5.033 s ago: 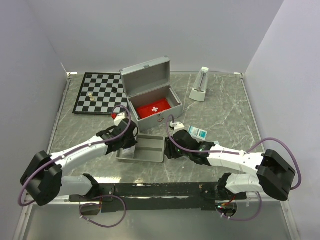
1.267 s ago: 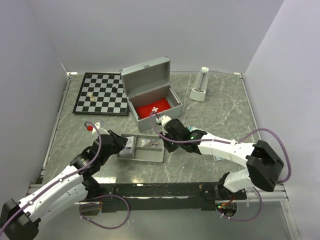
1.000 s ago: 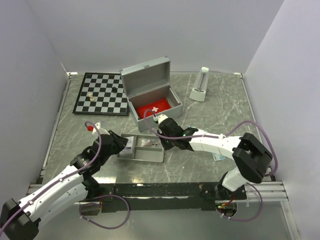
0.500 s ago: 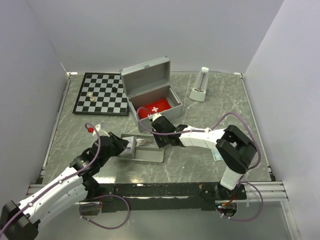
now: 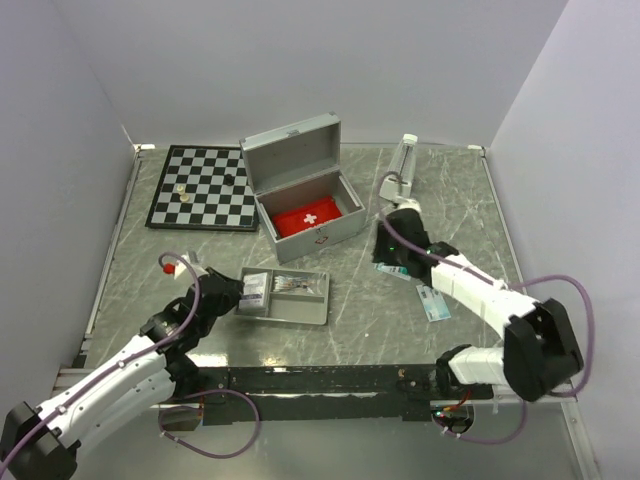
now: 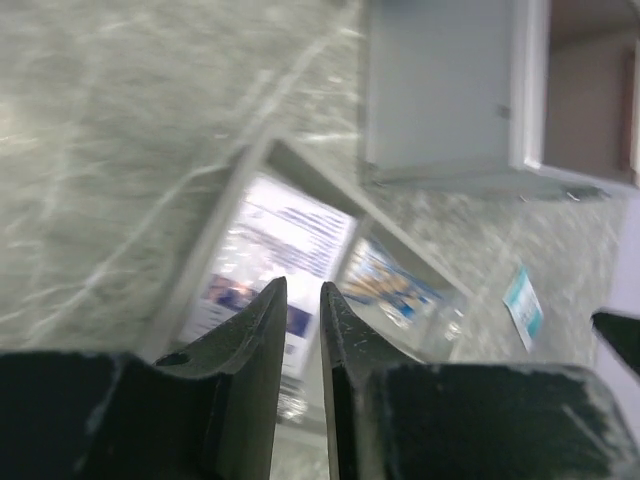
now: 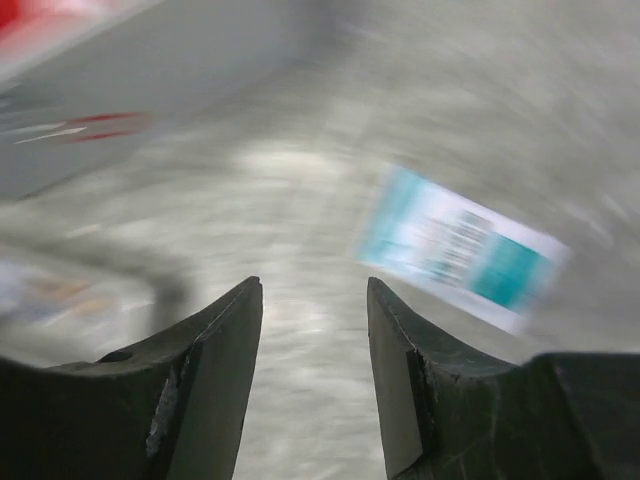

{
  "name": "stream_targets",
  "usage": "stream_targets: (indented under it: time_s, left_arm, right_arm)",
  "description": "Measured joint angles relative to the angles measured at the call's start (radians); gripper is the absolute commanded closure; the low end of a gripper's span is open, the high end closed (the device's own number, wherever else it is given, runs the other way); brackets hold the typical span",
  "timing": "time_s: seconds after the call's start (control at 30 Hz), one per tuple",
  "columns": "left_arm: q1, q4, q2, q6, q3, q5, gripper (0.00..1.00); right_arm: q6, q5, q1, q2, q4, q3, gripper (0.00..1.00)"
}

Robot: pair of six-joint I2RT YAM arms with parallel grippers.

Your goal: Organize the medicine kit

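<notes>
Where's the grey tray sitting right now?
In the top view, the grey tray lies left of centre on the table, just in front of the open medicine kit, with the left hand at its left end.

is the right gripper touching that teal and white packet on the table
Apart. The right wrist view shows the right gripper open, with bare table between its fingertips and the teal and white packet.

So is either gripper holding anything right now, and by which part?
No. The left gripper is nearly closed with nothing between its fingers; the right gripper is open and empty above the table.
</notes>
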Motion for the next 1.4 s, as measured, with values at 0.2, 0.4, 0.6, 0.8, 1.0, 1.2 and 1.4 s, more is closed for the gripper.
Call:
stream_targets:
  time_s: [0.2, 0.4, 0.6, 0.8, 1.0, 1.2, 1.4]
  left_arm:
    - [0.016, -0.068, -0.006, -0.135, -0.081, -0.065, 0.75]
    - [0.031, -0.064, 0.010, -0.180, -0.108, -0.066, 0.75]
    - [0.038, 0.023, 0.063, -0.175, -0.125, -0.023, 0.76]
    - [0.039, 0.068, 0.073, -0.156, -0.129, 0.019, 0.76]
    - [0.039, 0.071, 0.064, -0.149, -0.129, 0.034, 0.76]
    - [0.039, 0.069, 0.022, -0.150, -0.129, 0.035, 0.76]
    - [0.039, 0.064, -0.008, -0.149, -0.129, 0.035, 0.76]
  right_arm:
    - [0.090, -0.016, -0.206, 0.151, -0.061, -0.050, 0.47]
    - [0.130, -0.012, -0.237, 0.228, -0.061, -0.027, 0.51]
    - [0.162, -0.011, -0.261, 0.295, -0.055, 0.005, 0.49]
    - [0.182, -0.025, -0.253, 0.314, -0.066, 0.021, 0.49]
    - [0.220, -0.023, -0.166, 0.313, -0.068, 0.020, 0.49]
    - [0.286, -0.019, -0.013, 0.312, -0.127, 0.039, 0.43]
    - [0.220, 0.011, 0.007, 0.230, -0.193, 0.044, 0.27]
